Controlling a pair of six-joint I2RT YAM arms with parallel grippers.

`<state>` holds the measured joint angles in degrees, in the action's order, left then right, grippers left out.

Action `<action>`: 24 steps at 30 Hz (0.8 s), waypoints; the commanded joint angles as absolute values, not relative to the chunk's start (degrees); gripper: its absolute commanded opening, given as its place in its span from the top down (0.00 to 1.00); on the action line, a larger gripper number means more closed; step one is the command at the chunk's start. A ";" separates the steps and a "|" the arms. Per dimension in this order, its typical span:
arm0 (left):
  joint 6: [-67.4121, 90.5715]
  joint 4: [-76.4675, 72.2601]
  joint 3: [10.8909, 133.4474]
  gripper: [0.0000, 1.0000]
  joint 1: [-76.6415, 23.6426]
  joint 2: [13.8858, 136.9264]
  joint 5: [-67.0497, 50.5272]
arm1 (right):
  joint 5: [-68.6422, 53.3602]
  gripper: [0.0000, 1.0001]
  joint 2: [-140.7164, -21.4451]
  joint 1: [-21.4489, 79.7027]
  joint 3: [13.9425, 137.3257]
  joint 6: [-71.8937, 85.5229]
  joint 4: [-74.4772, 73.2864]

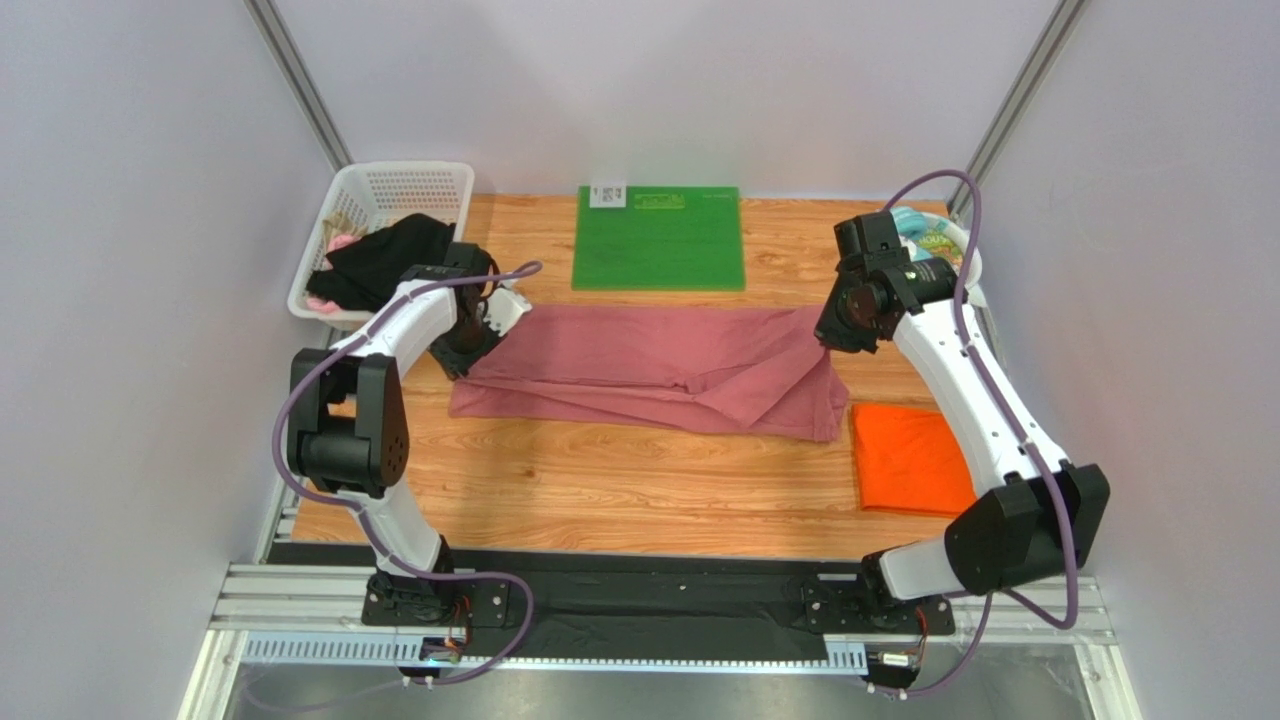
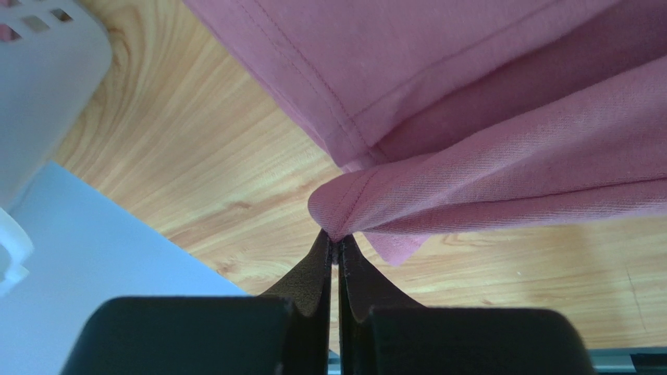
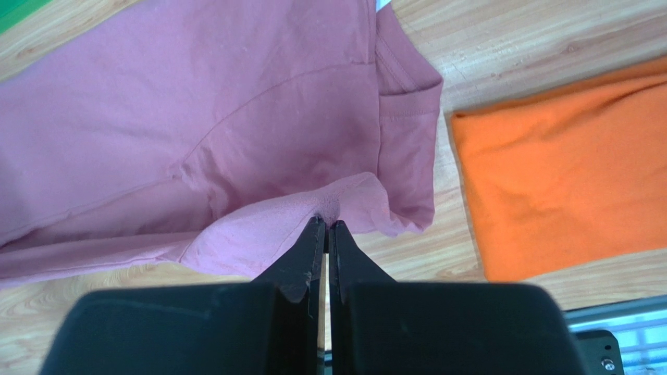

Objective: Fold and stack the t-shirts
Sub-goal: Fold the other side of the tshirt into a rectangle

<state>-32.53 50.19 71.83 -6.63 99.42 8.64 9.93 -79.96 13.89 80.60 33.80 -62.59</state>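
A large rose-pink t-shirt [image 1: 661,368] lies stretched across the middle of the wooden table, folded lengthwise with loose creases. My left gripper [image 2: 335,238] is shut on a pinch of the pink t-shirt [image 2: 485,117] at its left end, lifting that corner off the wood. My right gripper [image 3: 326,221] is shut on a fold of the pink t-shirt [image 3: 196,117] at its right end. In the top view the left gripper [image 1: 478,333] and right gripper [image 1: 836,333] stand at opposite ends of the shirt. A folded orange t-shirt [image 1: 909,458] lies flat at the front right, also in the right wrist view [image 3: 564,180].
A flat green mat [image 1: 658,237] lies at the back centre. A white basket [image 1: 376,210] with dark and pink clothes stands at the back left, its corner [image 2: 39,86] close to my left gripper. A second container [image 1: 939,233] sits behind the right arm.
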 commanded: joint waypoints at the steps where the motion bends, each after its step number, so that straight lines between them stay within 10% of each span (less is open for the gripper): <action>1: -33.57 48.69 75.76 1.00 -5.98 100.63 10.46 | 9.32 1.00 -83.31 12.57 84.19 31.99 -58.01; 24: -34.37 47.99 81.39 1.00 -5.98 108.89 12.57 | 8.88 1.00 -100.45 9.05 95.09 33.05 -55.37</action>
